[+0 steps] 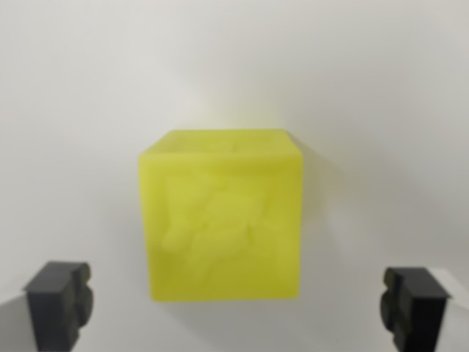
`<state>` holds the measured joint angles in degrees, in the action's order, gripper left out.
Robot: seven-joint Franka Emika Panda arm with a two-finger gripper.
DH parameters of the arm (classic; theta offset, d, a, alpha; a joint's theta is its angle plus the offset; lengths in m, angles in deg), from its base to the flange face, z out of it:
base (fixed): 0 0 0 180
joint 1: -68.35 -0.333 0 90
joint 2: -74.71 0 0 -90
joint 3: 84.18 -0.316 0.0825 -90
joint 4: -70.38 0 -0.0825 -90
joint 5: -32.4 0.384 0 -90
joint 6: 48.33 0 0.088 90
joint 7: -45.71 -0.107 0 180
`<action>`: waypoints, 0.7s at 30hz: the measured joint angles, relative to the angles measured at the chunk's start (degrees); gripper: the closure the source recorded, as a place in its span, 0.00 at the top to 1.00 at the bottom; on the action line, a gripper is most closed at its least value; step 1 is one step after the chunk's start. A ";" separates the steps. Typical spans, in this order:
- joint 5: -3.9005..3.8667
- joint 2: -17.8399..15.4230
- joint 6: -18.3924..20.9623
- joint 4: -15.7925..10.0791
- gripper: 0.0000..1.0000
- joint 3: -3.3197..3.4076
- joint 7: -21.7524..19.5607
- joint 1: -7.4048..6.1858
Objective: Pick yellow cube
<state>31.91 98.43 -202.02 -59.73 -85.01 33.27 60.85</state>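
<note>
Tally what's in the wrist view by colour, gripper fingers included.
Yellow: 1, the translucent yellow plastic cube on the plain white surface
Black: 2, the gripper fingers, one at each lower corner, both clear of the cube
Total: 3

Yellow cube point(223, 216), blurry, embossed face toward camera, flat on white surface, mid-frame.
</note>
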 joint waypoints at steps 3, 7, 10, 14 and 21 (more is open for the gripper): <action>-0.05 0.93 -0.84 0.06 1.00 0.02 0.67 -0.27; -0.09 2.36 -2.03 0.29 1.00 0.07 0.79 -0.37; -0.17 3.44 -2.91 0.51 1.00 0.07 0.81 -0.39; -0.27 4.89 -4.05 0.83 1.00 0.07 0.84 -0.42; -0.50 7.43 -5.97 1.49 1.00 0.07 0.86 -0.46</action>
<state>31.42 105.87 -207.98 -58.24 -84.94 34.13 60.39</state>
